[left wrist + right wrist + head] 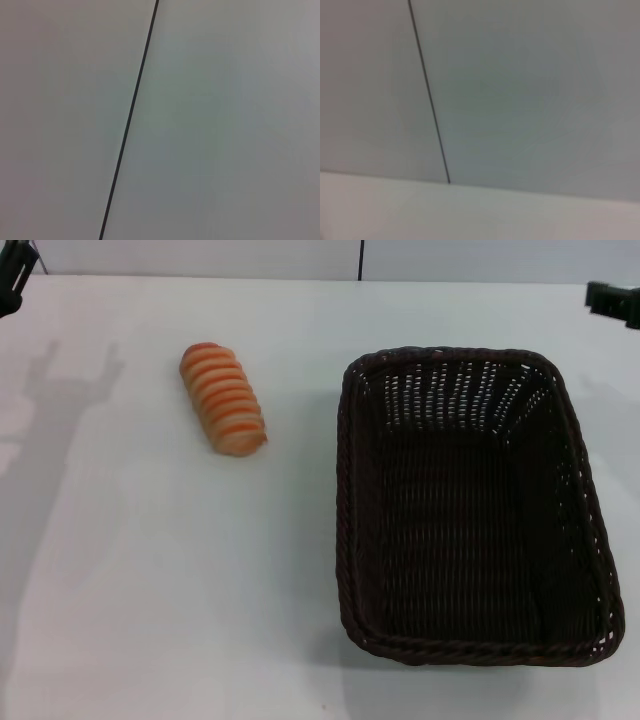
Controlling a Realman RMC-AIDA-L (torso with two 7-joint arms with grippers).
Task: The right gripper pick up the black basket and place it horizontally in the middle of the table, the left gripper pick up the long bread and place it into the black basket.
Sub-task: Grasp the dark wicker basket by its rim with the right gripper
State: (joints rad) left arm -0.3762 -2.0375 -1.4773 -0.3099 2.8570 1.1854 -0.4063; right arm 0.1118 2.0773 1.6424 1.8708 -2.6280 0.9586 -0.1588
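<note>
The black basket (470,505) stands empty on the right side of the white table (150,590), its long side running away from me. The long bread (223,398), striped orange and cream, lies on the table to the left of the basket, apart from it. A bit of my left gripper (14,278) shows at the far left top corner, far from the bread. A bit of my right gripper (612,302) shows at the far right top edge, beyond the basket. Both wrist views show a grey wall with a dark seam.
The table's far edge meets a grey wall (200,255) with a vertical seam (131,117). The right wrist view shows the table's edge (470,210) below the wall.
</note>
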